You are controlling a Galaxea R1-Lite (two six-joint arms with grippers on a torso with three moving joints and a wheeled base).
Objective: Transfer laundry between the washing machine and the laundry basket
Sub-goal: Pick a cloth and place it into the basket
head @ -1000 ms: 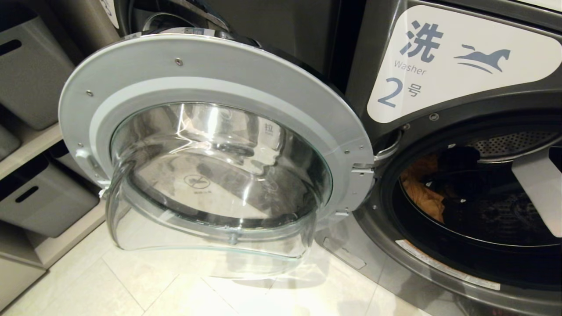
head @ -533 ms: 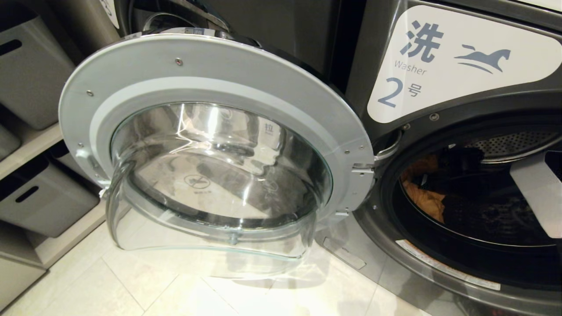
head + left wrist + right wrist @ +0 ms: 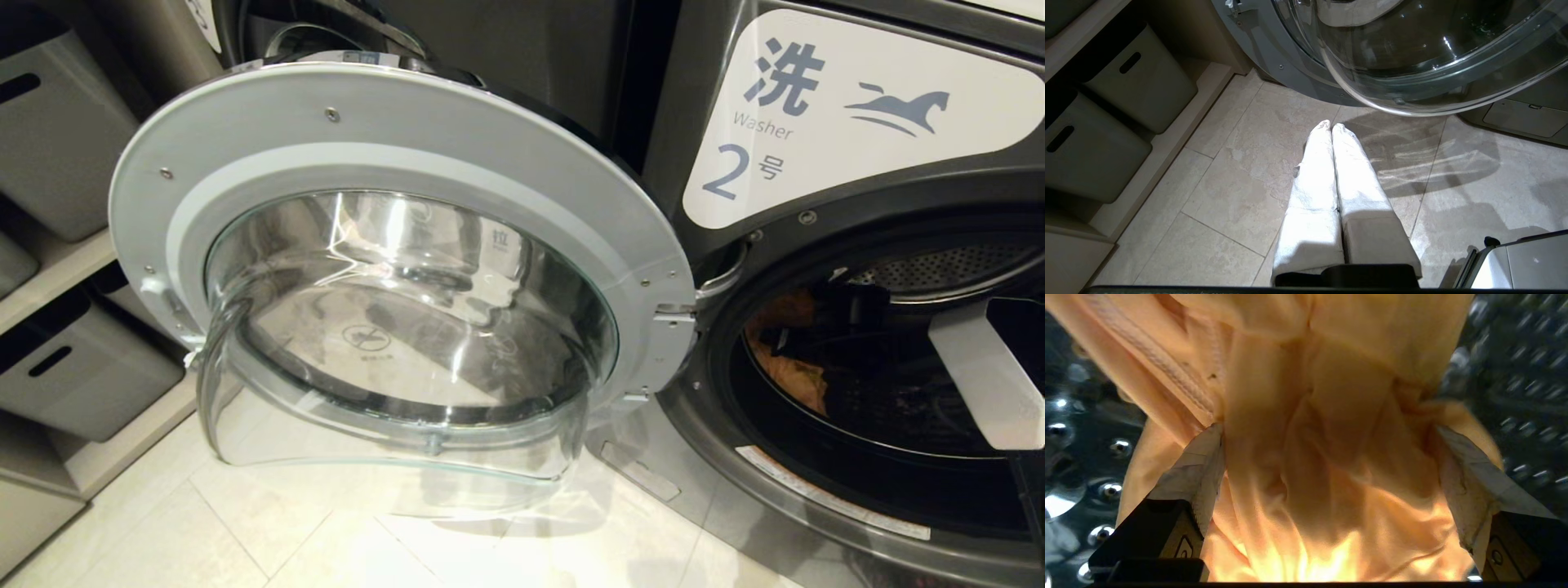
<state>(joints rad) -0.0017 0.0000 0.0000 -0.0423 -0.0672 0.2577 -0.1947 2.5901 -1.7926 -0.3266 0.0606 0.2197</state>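
Reaching deep into the washing machine (image 3: 824, 212), the right gripper (image 3: 1327, 457) has its fingers (image 3: 1196, 469) spread wide, with the orange-yellow laundry (image 3: 1331, 437) bunched between them. The left gripper (image 3: 1332, 127) is pressed shut above the floor (image 3: 1229, 196), below the open door (image 3: 392, 269).

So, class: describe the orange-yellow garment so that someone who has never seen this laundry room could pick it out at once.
Find the dark grey washing machine labelled 2, whose round glass door hangs open to its left. Look into its drum: the orange-yellow garment lies bunched against the left side. It is the only bright cloth visible in there, the rest being dark, and the right gripper has its open fingers either side of it.
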